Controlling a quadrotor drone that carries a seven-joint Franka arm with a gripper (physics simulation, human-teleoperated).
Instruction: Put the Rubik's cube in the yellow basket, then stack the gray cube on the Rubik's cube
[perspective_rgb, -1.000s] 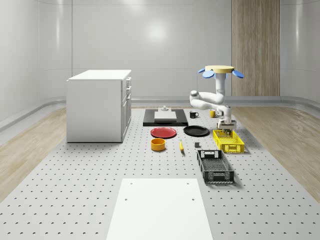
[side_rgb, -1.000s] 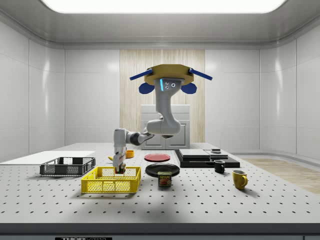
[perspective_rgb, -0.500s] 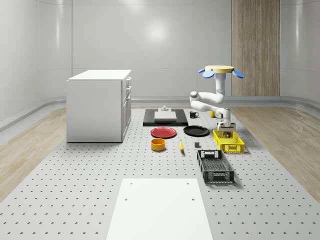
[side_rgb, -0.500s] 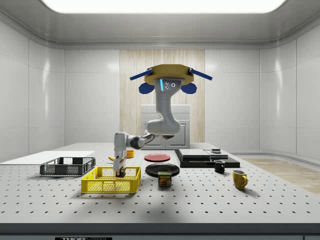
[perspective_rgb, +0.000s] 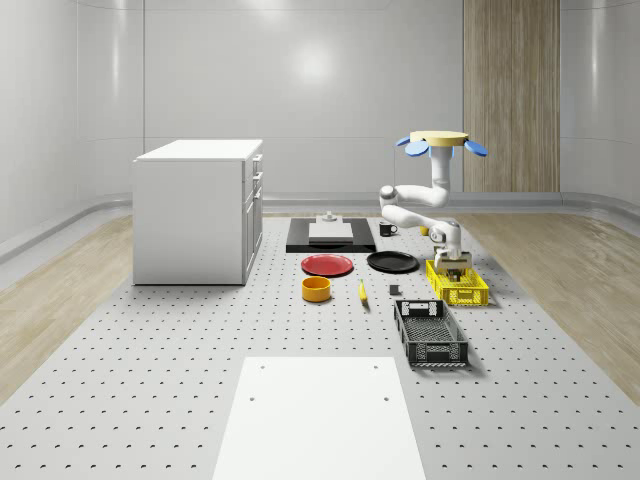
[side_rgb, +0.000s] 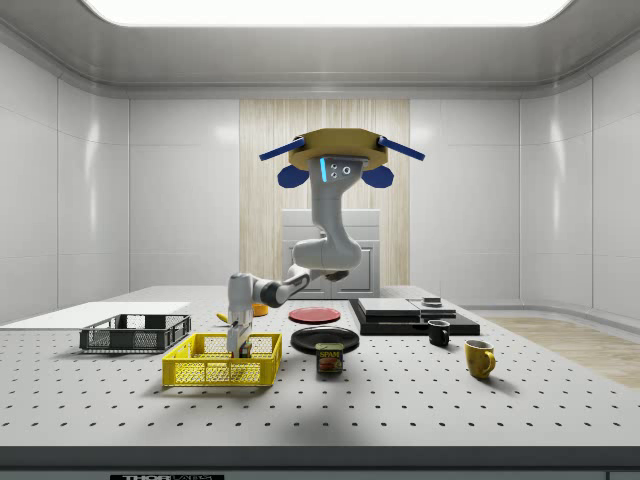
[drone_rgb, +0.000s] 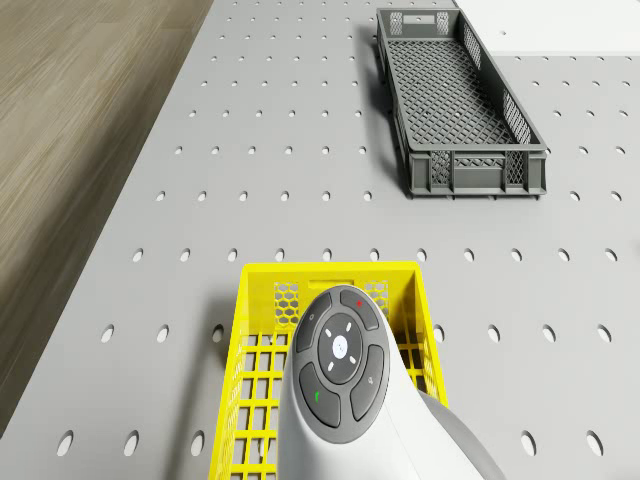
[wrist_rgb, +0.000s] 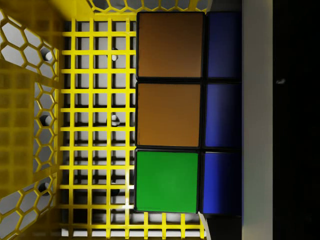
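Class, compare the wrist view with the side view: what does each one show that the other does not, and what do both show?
Wrist view alone: the Rubik's cube seen close, with brown, green and blue stickers, above the basket's mesh floor. Side view alone: the drone hovering over the table, the arm reaching down, the black basket, a can, two mugs and plates. Both: the yellow basket.

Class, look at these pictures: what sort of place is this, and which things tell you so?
Probably a simulated robotics lab: a perforated table like an optical bench, a drone hovering above it with its arm reaching into a yellow basket, and bare panelled walls.
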